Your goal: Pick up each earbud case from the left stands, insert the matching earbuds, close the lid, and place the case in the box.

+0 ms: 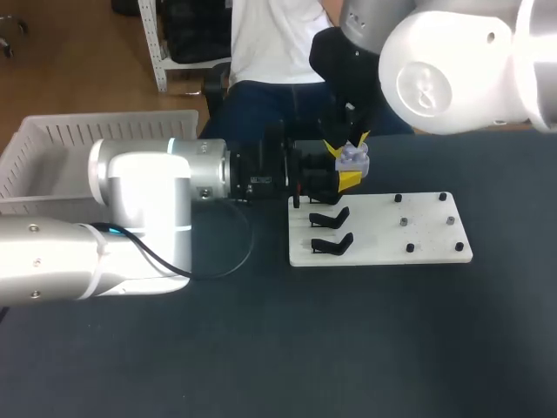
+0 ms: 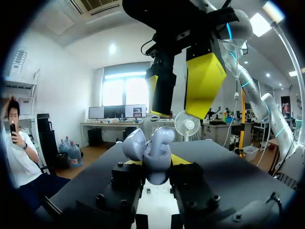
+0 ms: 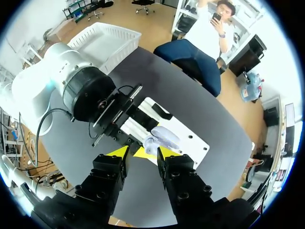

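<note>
Early going, I'd say: left claw (image 2: pixel 156 168) grips the open case (image 2: pixel 155 155) with an earbud (image 2: pixel 163 135) in, right claw (image 3: pixel 143 155) partly open above; lid (image 2: pixel 133 143) unshut, box (image 1: pixel 52 139) not yet reached

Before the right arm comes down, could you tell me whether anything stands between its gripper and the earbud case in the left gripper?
Nothing visible does. The right gripper hangs open directly above the earbud case, which the left gripper holds between its fingers, lid open; only air shows between them.
</note>
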`<state>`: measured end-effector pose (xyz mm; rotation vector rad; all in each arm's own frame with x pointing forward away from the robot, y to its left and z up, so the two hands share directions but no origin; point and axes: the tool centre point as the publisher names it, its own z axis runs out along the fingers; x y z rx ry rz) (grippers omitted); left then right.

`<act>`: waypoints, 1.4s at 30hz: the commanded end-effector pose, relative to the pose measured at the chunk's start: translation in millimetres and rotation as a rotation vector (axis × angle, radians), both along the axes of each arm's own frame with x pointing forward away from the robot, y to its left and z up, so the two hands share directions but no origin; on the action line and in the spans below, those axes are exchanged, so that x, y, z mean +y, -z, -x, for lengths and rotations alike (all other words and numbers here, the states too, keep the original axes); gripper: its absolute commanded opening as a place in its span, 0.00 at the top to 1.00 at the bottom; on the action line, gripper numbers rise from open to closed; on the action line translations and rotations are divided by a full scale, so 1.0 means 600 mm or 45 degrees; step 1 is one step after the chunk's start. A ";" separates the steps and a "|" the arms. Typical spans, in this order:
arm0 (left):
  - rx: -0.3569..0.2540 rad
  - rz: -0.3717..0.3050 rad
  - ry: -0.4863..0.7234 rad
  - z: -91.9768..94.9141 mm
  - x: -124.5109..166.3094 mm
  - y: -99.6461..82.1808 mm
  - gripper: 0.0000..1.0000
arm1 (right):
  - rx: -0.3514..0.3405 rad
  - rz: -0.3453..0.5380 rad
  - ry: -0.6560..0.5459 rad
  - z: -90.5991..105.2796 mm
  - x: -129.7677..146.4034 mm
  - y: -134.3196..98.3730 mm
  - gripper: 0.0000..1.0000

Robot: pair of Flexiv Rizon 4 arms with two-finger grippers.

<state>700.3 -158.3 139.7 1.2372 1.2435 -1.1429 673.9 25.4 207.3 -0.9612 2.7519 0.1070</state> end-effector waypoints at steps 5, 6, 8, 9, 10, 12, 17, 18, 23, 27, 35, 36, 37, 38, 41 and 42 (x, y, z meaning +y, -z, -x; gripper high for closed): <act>-0.005 0.007 -0.008 0.002 -0.001 0.002 1.00 | 0.008 0.015 0.022 0.040 -0.001 0.000 0.67; -0.005 0.007 -0.008 0.002 -0.001 0.002 1.00 | 0.014 0.013 0.025 0.042 -0.002 0.001 0.67; -0.005 0.007 -0.008 0.002 -0.001 0.002 1.00 | 0.027 0.009 0.037 0.044 -0.004 0.004 0.66; -0.005 0.007 -0.008 0.002 -0.001 0.002 1.00 | 0.037 0.006 0.043 0.043 -0.006 0.009 0.66; -0.005 0.007 -0.008 0.002 -0.001 0.002 1.00 | 0.040 0.007 0.047 0.043 -0.007 0.012 0.66; -0.005 0.007 -0.008 0.002 -0.001 0.002 1.00 | 0.045 0.006 0.054 0.042 -0.006 0.018 0.65; -0.005 0.007 -0.008 0.002 -0.001 0.002 1.00 | 0.073 0.019 0.056 0.037 -0.001 0.033 0.65; -0.005 0.007 -0.008 0.002 -0.001 0.002 1.00 | 0.077 0.020 0.054 0.035 0.001 0.035 0.65; -0.005 0.007 -0.008 0.002 -0.001 0.002 1.00 | 0.083 0.023 0.050 0.029 0.006 0.040 0.64; -0.005 0.007 -0.008 0.002 -0.001 0.002 1.00 | 0.080 0.025 0.045 0.025 0.008 0.039 0.62; -0.005 0.007 -0.008 0.002 -0.001 0.002 1.00 | 0.071 0.029 0.044 0.020 0.007 0.033 0.60; -0.005 0.007 -0.008 0.002 -0.001 0.002 1.00 | 0.065 0.028 0.041 0.019 0.007 0.031 0.60; -0.005 0.007 -0.008 0.002 -0.001 0.002 1.00 | 0.060 0.023 0.041 0.019 0.006 0.029 0.60; -0.005 0.007 -0.008 0.002 -0.001 0.002 1.00 | 0.049 0.015 0.043 0.017 0.006 0.022 0.60; -0.005 0.007 -0.008 0.002 -0.001 0.002 1.00 | -0.003 -0.012 0.069 -0.001 0.001 -0.002 0.58; -0.005 0.007 -0.008 0.002 -0.001 0.002 1.00 | -0.024 -0.028 0.083 -0.010 0.000 -0.010 0.57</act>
